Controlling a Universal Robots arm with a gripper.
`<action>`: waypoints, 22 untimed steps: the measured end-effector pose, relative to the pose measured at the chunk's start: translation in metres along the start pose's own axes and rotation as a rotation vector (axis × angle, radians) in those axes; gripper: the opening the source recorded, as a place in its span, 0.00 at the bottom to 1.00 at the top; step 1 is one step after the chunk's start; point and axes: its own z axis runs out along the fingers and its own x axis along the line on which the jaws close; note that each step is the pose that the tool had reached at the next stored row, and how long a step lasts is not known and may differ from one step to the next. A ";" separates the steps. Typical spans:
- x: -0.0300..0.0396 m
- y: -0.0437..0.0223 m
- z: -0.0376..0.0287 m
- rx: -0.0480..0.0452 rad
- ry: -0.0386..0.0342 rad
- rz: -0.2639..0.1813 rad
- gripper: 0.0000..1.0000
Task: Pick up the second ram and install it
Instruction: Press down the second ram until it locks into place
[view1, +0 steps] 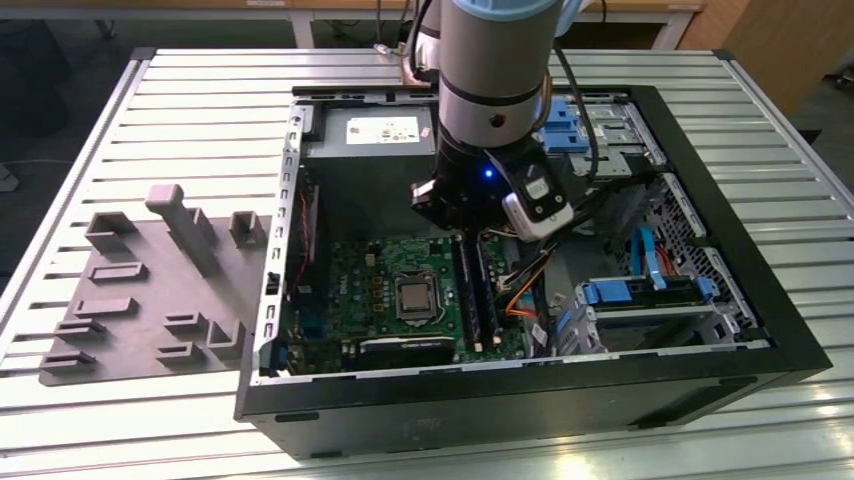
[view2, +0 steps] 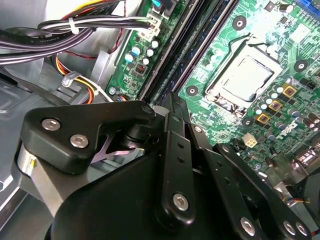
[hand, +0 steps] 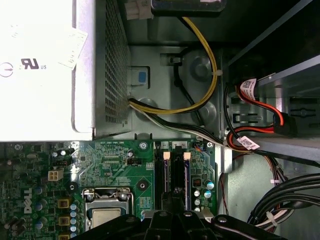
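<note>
Hovering my gripper (view1: 470, 232) over the motherboard (view1: 367, 290) at centre frame of the exterior view, straight above the black slots, presumably to line up with them; it's closed on nothing; the second ram (hand: 186, 182) looks seated in the slot nearer the drive cage, lower centre of the first wrist view; long axis follows the slots, one end toward the power supply (view1: 374, 135).

A ribbed metal table (view1: 200, 90) carries an open black computer case (view1: 534, 410) toward the exterior view's right and, just beside it on the left, a flat grey tray (view1: 134, 290) with raised blocks, both lying directly on its slats.
</note>
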 end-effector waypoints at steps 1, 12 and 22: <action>0.0000 -0.0002 0.0000 0.0001 0.0000 0.000 0.11; -0.0001 -0.0025 -0.0001 0.0001 0.0000 0.000 0.11; -0.0002 -0.0060 -0.0003 0.0001 0.0000 0.000 0.11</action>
